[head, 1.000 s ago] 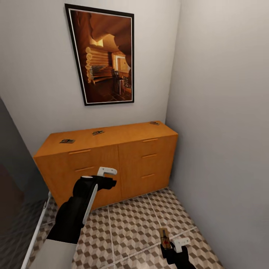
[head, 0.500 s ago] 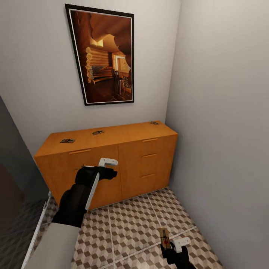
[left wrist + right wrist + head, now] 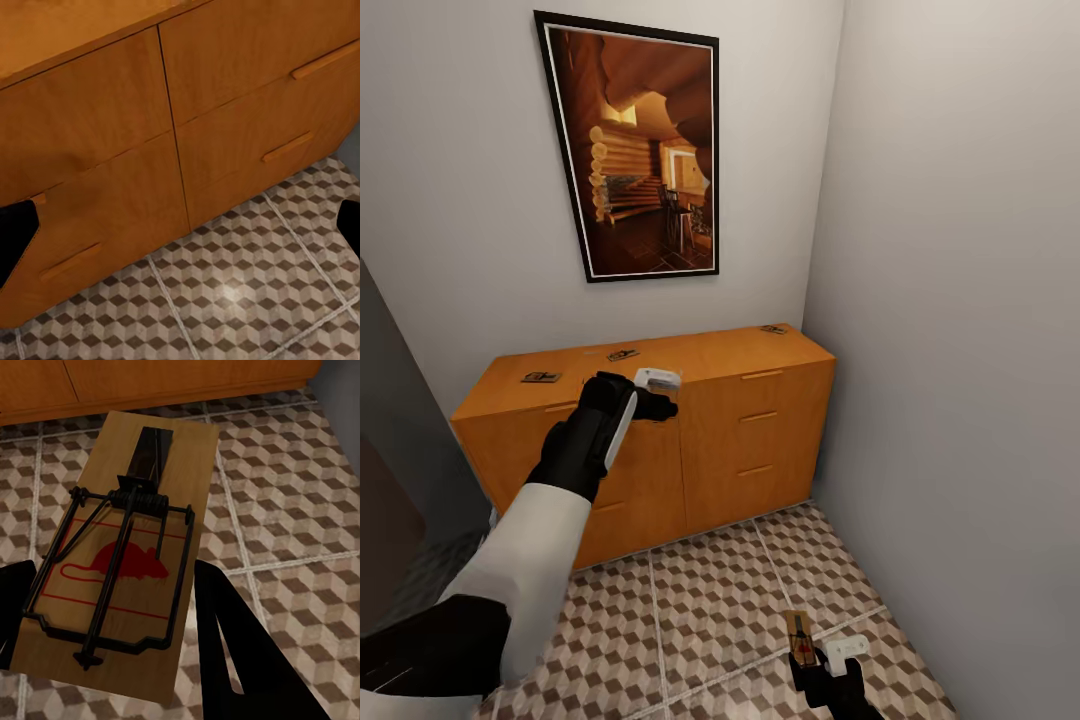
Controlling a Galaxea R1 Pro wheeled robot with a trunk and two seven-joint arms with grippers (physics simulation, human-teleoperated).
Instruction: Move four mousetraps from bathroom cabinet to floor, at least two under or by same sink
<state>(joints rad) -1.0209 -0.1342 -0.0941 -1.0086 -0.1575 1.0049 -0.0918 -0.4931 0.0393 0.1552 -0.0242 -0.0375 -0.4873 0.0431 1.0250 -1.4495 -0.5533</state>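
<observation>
The orange-brown cabinet [image 3: 730, 420] stands against the back wall. Three mousetraps lie on its top: one at the left [image 3: 541, 377], one near the middle [image 3: 623, 354], one at the far right corner [image 3: 773, 329]. My left gripper [image 3: 665, 393] hovers open at the top's front edge, just in front of the middle trap; its wrist view faces the drawer fronts [image 3: 112, 120] and bathroom floor [image 3: 240, 292]. Well above the floor, my right gripper [image 3: 822, 662] is shut on a fourth mousetrap [image 3: 142, 472], a wooden plate with a red mouse print. The sink is out of view.
A framed picture [image 3: 635, 150] hangs above the cabinet. A grey wall [image 3: 960, 350] closes the right side, close to my right arm. A dark panel [image 3: 390, 450] stands at the left. Patterned tiles [image 3: 710, 600] lie open before the cabinet.
My left arm has risen from in front of the drawers to the level of the cabinet's top edge. The right gripper and its mousetrap have stayed in place.
</observation>
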